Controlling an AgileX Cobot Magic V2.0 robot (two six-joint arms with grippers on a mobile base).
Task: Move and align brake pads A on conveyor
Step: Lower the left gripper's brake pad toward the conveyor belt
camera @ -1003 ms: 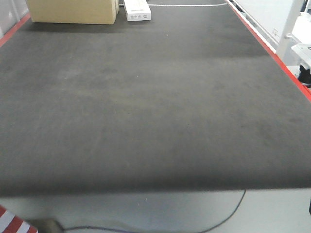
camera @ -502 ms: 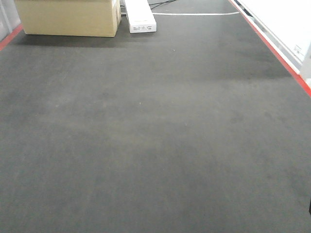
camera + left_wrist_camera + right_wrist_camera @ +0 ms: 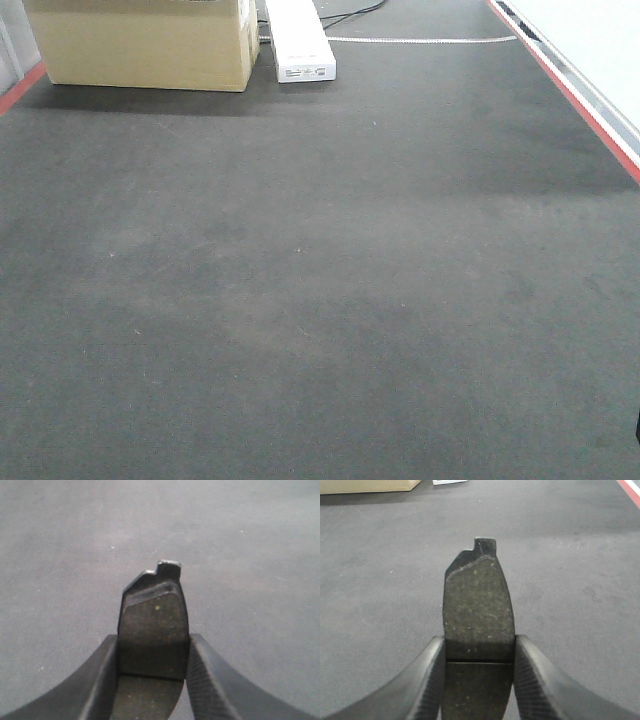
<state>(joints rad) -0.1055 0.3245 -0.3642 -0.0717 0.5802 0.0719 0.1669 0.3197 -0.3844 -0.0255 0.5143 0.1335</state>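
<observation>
The conveyor [image 3: 320, 300] fills the front view as a wide dark matte belt with red edge stripes; neither arm nor any pad shows there. In the left wrist view my left gripper [image 3: 153, 650] is shut on a dark-grey brake pad A [image 3: 154, 625], which stands on end above the belt [image 3: 240, 555]. In the right wrist view my right gripper [image 3: 479, 650] is shut on another brake pad A [image 3: 478, 605], its thin groove level with the fingertips. Both pads point away from the cameras, notched ends up.
A cardboard box [image 3: 145, 42] stands on the belt at the far left. A white oblong device [image 3: 300, 40] with a cable lies beside it. The red stripe [image 3: 580, 95] and white rail run along the right side.
The front view has moved forward over the belt: its near edge and the floor have dropped out of sight. The box and the white device look nearer.
</observation>
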